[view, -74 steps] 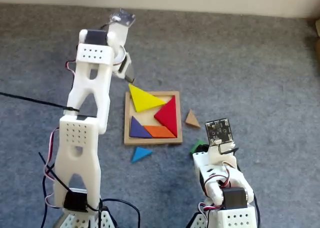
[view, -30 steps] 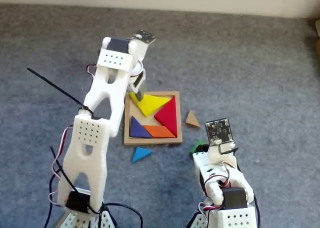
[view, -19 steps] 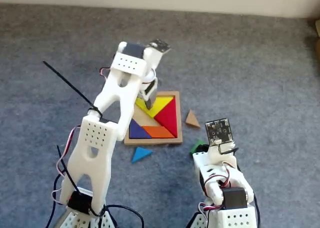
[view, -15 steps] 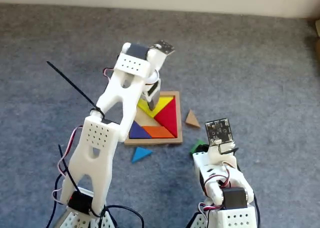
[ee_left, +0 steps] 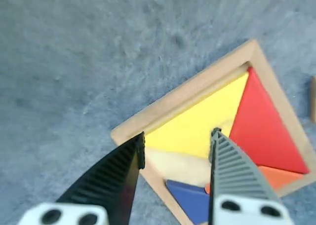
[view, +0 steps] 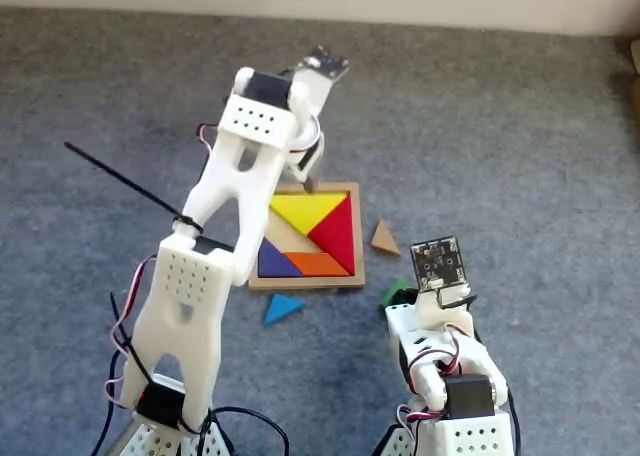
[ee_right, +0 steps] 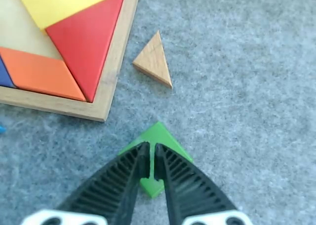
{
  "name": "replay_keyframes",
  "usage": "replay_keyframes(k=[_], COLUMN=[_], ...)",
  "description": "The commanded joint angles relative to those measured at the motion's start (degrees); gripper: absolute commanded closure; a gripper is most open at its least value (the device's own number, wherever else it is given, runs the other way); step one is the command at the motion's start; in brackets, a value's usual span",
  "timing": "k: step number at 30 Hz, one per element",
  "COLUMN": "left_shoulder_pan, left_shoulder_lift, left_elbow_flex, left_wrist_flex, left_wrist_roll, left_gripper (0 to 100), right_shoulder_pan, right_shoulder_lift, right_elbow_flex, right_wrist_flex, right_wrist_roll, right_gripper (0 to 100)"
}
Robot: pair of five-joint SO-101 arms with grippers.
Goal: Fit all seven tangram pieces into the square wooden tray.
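The left end effector [ee_left: 178, 135] hangs released over the yellow triangle [ee_left: 202, 121] in the wooden tray [ee_left: 182, 91]; the right end effector [ee_right: 151, 147] is clenched above the green piece [ee_right: 159, 132].

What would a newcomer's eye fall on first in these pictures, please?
The square wooden tray stands out mid-scene. It holds a yellow triangle, a red triangle, an orange piece and a dark blue triangle, with the open left end effector over its far side. Three pieces lie loose on the grey carpet: a tan triangle, a light blue triangle and a green piece beneath the shut right end effector.
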Motion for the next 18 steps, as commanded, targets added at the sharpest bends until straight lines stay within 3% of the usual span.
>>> replay_keyframes(k=[1,18], left_shoulder_pan=[-0.5,-6.8], left_shoulder_lift=[-9.2,-40.9], left_elbow_flex=[0.2,32.8], left_wrist_flex=[0.5,0.1], left_wrist_roll=[0.5,0.2], left_gripper=[79,79], right_shoulder_pan=[0.6,0.6], right_shoulder_lift=[-0.3,-0.3], right_elbow_flex=[8.7,8.7], right_wrist_flex=[0.0,0.0], right_wrist_roll=[0.2,0.2], right_gripper=[96.9,96.9])
